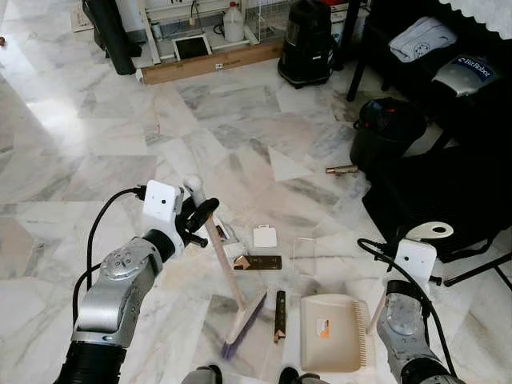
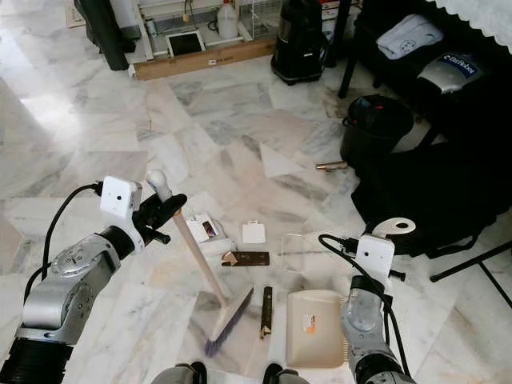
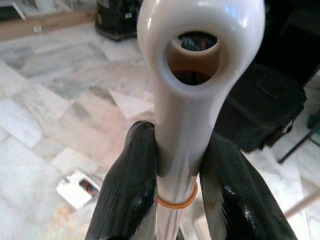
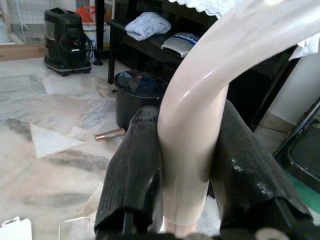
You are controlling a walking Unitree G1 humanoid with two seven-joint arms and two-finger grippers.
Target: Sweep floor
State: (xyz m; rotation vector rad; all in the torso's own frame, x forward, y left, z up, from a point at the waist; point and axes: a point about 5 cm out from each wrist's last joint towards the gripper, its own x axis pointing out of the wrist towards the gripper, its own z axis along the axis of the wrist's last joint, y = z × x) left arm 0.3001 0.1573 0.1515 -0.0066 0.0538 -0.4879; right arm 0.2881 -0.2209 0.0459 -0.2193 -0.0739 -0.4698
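My left gripper [image 1: 200, 214] is shut on the upper end of a broom [image 1: 225, 268], just under its white looped handle [image 3: 200, 75]. The wooden stick slants down to purple bristles [image 1: 242, 328] resting on the marble floor. Beside the bristles, a beige dustpan [image 1: 332, 344] lies flat on the floor. Its cream handle [image 4: 220, 60] rises into my right gripper [image 4: 187, 115], which is shut on it. Litter lies ahead of the pan: a white card [image 1: 265, 236], a brown wrapper [image 1: 258, 262], a dark bar [image 1: 280, 314], a clear plastic piece [image 1: 305, 256] and a small box [image 1: 222, 232].
A copper tube [image 1: 342, 169] lies near a black bin [image 1: 386, 132]. A black bag and a dark shelf [image 1: 448, 192] crowd the right side. At the back stand a black vacuum [image 1: 306, 42] and a wooden plank [image 1: 212, 64]. Open marble floor spreads left and ahead.
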